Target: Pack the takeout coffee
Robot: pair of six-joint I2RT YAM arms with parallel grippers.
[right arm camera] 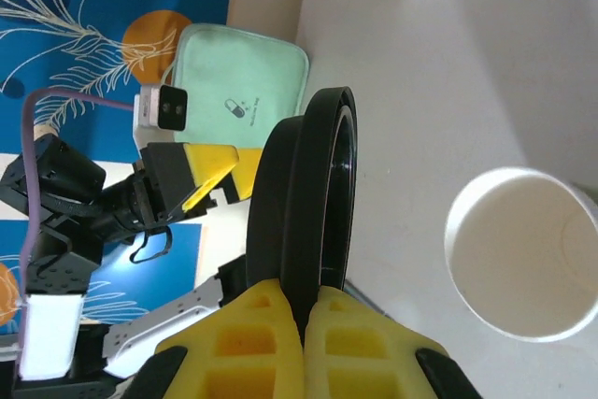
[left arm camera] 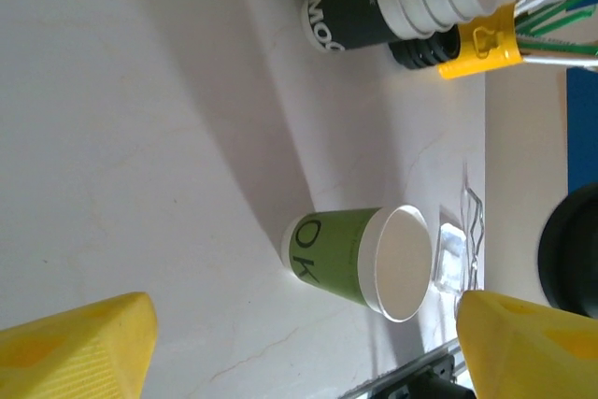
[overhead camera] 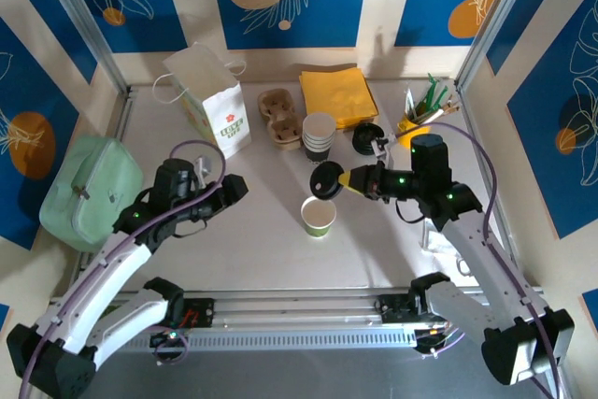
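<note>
A black lid (right arm camera: 306, 184) is pinched edge-on between the yellow fingers of the right gripper (right arm camera: 304, 296). An open paper cup (right arm camera: 523, 254) is seen upright just beside it. A mint-green pouch (right arm camera: 245, 70) is seen farther left.

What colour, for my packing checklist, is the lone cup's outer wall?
Green, with a white rim; the left wrist view shows the cup best.

Top view overlooks the desk (overhead camera: 262, 249) from behind the arms. Wrist views look closely past left gripper (left arm camera: 304, 324) and right gripper (right arm camera: 306, 301); all share the green cup (overhead camera: 319, 217).
</note>
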